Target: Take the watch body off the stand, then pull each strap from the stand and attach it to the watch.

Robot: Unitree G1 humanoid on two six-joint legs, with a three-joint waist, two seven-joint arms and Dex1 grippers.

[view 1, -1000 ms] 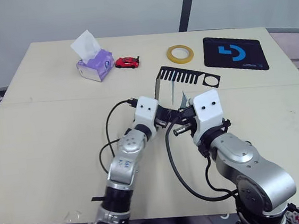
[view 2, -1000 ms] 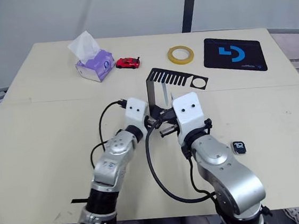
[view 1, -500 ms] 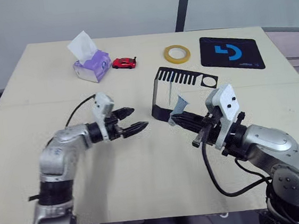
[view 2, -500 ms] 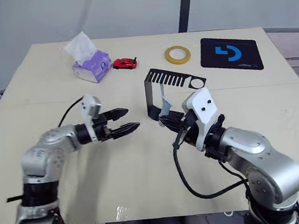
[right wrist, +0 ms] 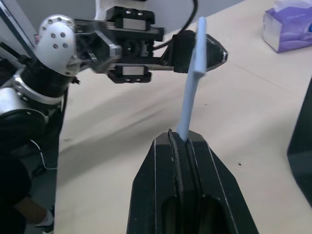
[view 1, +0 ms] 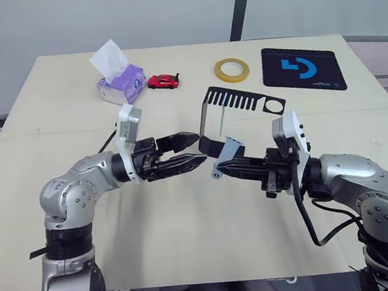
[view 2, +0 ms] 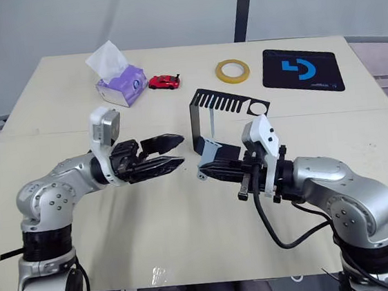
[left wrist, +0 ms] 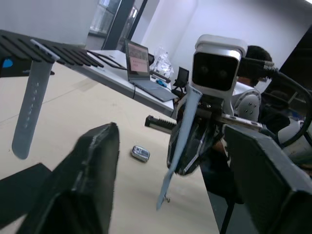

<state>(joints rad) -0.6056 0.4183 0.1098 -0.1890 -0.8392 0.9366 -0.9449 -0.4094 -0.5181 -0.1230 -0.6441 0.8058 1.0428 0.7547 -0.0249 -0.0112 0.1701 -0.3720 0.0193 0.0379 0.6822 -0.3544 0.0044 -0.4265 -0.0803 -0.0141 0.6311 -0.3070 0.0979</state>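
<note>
Right pincer (view 2: 206, 171) was clamped shut on one strap (right wrist: 191, 100), pale grey-blue, held above the tabletop (view 1: 53, 125) just in front of the stand (view 1: 213, 115); right wrist view confirmed the fingers (right wrist: 161, 180) pressed together on the strap's lower end. Left pincer (view 1: 196, 151) was spread open, nothing in it, tips facing the held strap and apart from it. The second strap (left wrist: 28, 100) hung from the stand's comb-slotted arm; left wrist view showed it clearly, with its row of holes, while in the head views it was just a thin pale line under the comb. The watch body (left wrist: 140, 153) was off the stand, lying on the tabletop beyond the right arm in the left wrist view; the head views had the right arm over that area. Left wrist view also caught a laptop (left wrist: 141, 63) on a far desk in the background. Count: two straps, one stand, one watch body. Other items at the far side of the tabletop: one tissue box (view 1: 122, 83), one red toy car (view 1: 164, 82), one yellow tape roll (view 1: 232, 69), one black mat (view 1: 303, 68) with blue logo.
</note>
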